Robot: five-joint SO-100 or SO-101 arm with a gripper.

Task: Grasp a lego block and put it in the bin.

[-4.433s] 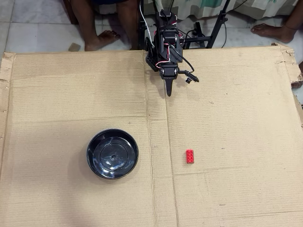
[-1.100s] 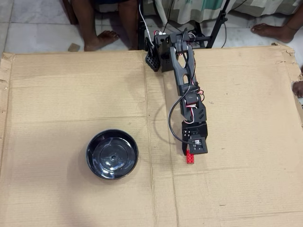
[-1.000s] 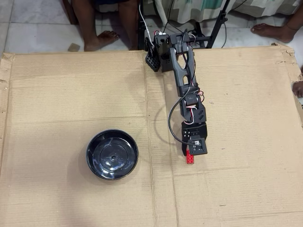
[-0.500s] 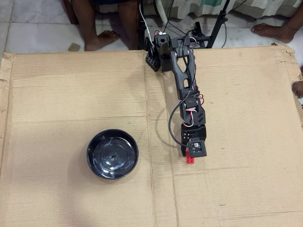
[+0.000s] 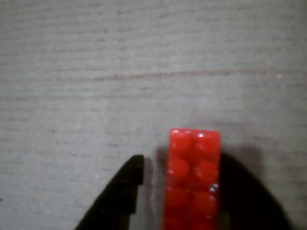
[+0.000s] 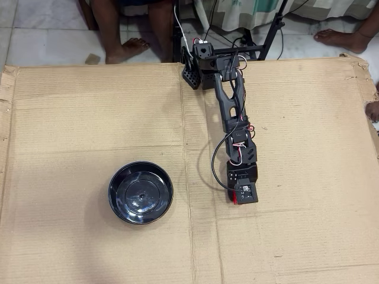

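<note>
The gripper (image 5: 184, 187) stands with jaws apart around the lego block (image 5: 193, 179), a dark finger (image 5: 122, 196) just clear of its left side in the wrist view. Overhead, the arm (image 6: 230, 112) hides nearly all the brick; the bin (image 6: 141, 193) sits well apart on the cardboard (image 6: 89, 118)

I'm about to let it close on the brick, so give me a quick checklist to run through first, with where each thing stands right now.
1. Lego block sits between the fingers of the hand: ok.
2. Hand open, with a gap beside the left finger in the wrist view: ok.
3. Contact on the right side of the block: cannot tell, only dark shadow there.
4. Block flat on the cardboard: ok.
5. Bin upright and empty: ok.
6. Open cardboard between arm and bin: ok.
</note>
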